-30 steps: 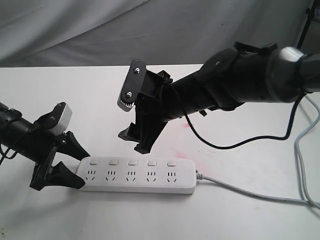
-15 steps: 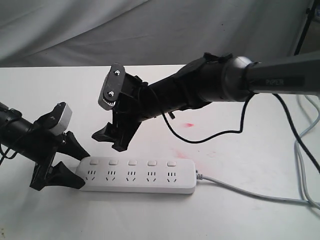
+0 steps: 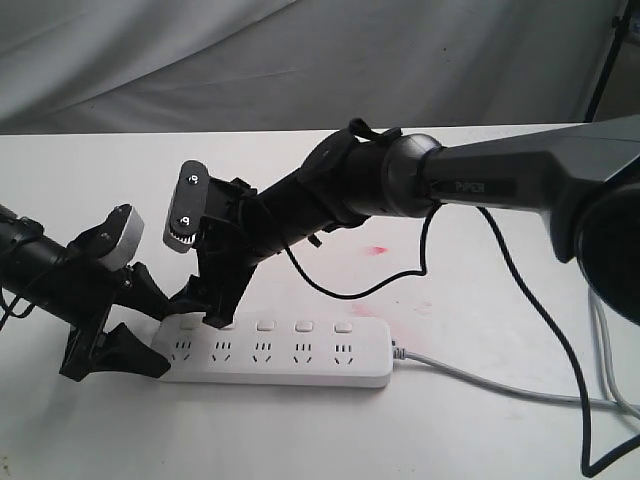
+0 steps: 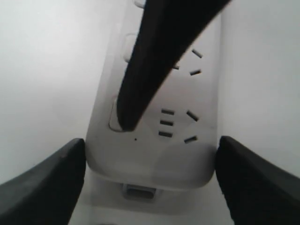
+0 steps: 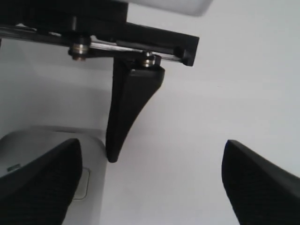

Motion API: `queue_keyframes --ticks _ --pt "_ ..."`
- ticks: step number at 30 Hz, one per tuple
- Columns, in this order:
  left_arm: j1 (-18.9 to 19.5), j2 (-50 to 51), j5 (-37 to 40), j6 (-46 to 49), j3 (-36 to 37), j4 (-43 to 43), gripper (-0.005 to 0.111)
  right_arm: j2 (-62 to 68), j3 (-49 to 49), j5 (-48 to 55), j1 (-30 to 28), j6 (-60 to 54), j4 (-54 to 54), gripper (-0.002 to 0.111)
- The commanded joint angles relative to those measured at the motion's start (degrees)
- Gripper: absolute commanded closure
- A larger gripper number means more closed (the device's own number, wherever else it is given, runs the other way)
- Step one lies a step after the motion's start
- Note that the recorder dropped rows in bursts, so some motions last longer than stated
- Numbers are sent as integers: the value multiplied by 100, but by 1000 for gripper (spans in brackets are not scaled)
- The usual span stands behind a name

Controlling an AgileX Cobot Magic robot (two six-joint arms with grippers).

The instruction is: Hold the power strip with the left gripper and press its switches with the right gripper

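The white power strip lies flat on the white table, its grey cable running off to the right. My left gripper is shut on the strip's left end, with a black finger pressed to each long side. My right gripper hangs wide open over that same end. One of its fingers comes down with its tip on or just over the second switch from the held end; I cannot tell whether it touches. Three more switches show in a row to the right. In the right wrist view the strip sits under one finger of the right gripper.
The right arm's black cable loops above the table behind the strip. Faint red stains mark the tabletop. Grey cloth hangs behind the table's far edge. More cables trail at the right edge.
My right arm has swung left and down, bringing its open fingers from above the strip's middle to its left end. The left gripper and the strip have not moved.
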Motion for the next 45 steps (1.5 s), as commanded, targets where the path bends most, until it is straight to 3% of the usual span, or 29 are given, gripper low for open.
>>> queue_keyframes --ticks 1,32,45 --pt "-28 5 -58 13 -24 0 84 4 -33 -171 56 110 -109 33" --pt "-28 5 -58 13 -24 0 84 144 -33 -204 56 171 -199 33" --pt "-28 5 -58 13 -24 0 84 266 -33 -312 56 305 -755 33"
